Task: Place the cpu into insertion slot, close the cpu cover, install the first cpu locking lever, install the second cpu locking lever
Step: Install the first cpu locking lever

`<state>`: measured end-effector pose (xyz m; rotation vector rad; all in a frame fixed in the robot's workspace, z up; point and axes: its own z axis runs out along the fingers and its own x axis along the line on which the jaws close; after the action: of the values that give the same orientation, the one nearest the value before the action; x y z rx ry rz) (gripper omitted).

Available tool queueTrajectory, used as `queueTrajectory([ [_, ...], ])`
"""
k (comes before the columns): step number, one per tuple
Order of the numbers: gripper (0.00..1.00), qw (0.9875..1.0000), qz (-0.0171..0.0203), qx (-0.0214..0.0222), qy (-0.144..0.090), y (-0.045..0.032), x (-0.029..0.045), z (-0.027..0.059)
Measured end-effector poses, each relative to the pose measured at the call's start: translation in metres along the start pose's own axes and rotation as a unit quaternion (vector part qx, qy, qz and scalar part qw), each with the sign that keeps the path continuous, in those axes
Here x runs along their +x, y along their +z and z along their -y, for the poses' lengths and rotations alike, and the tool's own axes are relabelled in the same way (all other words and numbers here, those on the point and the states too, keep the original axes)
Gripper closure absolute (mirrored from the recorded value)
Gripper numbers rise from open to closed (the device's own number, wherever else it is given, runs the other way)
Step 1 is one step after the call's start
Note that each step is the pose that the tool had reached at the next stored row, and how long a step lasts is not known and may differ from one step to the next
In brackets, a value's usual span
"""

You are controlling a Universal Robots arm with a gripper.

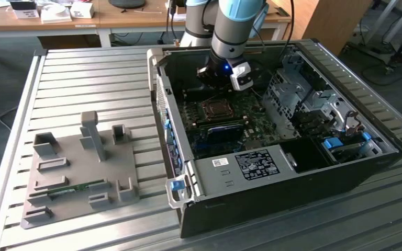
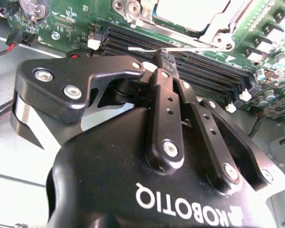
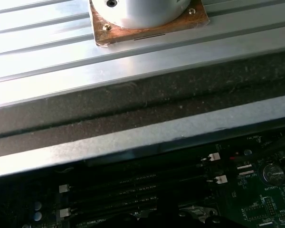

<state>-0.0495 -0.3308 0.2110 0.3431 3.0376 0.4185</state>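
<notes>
several memory slots (image 2: 206, 71) lie under closed fingers (image 2: 167, 99) and beside cpu cover (image 2: 217, 29)

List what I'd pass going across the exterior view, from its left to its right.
Grey fixture plate → blue latch on the computer case's edge → insertion slot → blue clip inside the case.

The computer case (image 1: 271, 198) stood on the counter (image 1: 82, 78), with a fixture plate (image 1: 75, 157) to the exterior view's left of it. Inside the case, the cpu (image 2: 190, 12) lay in the insertion slot (image 1: 217, 108), with memory slots (image 2: 194, 71) beside it and the claw (image 2: 161, 54) over them.
</notes>
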Motion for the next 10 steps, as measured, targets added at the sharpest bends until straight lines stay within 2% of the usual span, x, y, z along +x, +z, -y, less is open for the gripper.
queueTrajectory([
  [10,0.89,1.0,-0.0001,-0.0007,0.0,0.0003,0.0,0.0],
])
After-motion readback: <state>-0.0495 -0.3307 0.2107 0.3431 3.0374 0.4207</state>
